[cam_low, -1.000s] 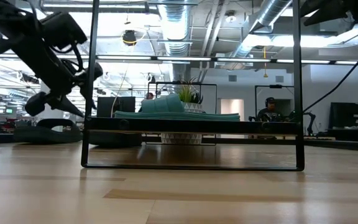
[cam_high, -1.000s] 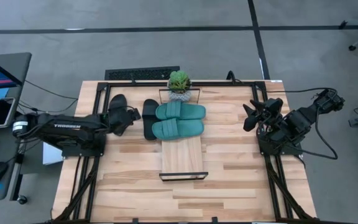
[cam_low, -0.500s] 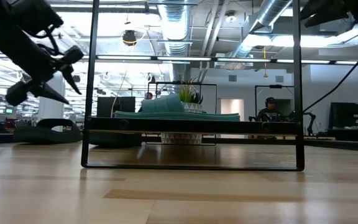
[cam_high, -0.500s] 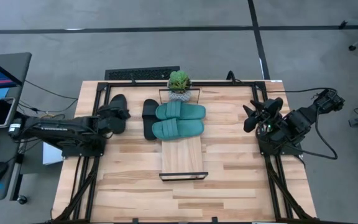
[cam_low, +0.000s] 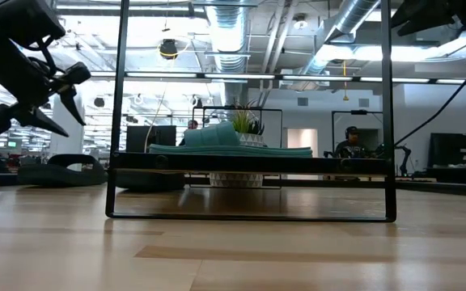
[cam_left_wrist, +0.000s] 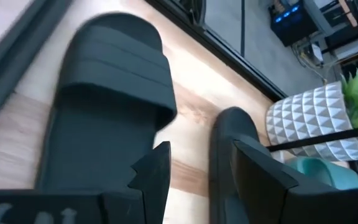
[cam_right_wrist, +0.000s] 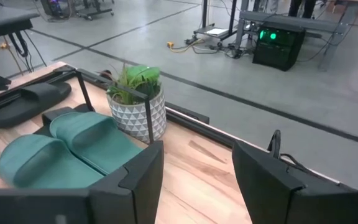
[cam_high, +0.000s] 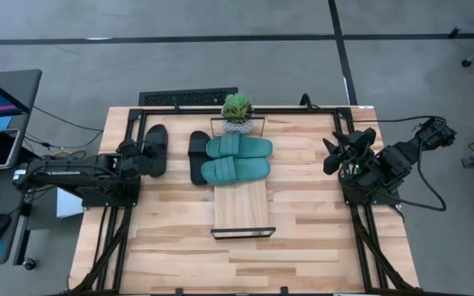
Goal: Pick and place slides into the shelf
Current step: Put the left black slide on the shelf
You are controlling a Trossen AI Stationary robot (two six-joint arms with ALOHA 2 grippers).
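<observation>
Left gripper: we see the left gripper (cam_high: 136, 159) with its two dark fingers (cam_left_wrist: 151, 180) parted and nothing between them, just above the heel end of the far-left black slide.
Far-left slide: a black open-toe rubber slide with a wide ribbed strap (cam_high: 155, 150) lies flat on the tabletop near the left rail, apart from the shelf.
Second black slide: another black open-toe slide (cam_high: 198, 156) lies on the tabletop just beside the shelf's left edge, touching the teal pair.
Teal slides: we count two teal-green wide-strap slides (cam_high: 237, 159) lying crosswise, side by side, on the far half of the shelf.
Shelf: the long narrow light-wood board with thin black metal end frames (cam_high: 241, 207) runs down the table's middle; its near half is bare.
Left arm: it is raised above the table's left side, its forearm sloping down toward the gripper.
Right gripper: the right gripper (cam_high: 341, 148) waits raised at the table's right edge, fingers apart, empty.
Plant: a small green plant in a white faceted pot (cam_high: 237, 112) stands at the shelf's far end.
Room: we see bare light-wood tabletop (cam_high: 303, 222) right of the shelf and in front of it.
</observation>
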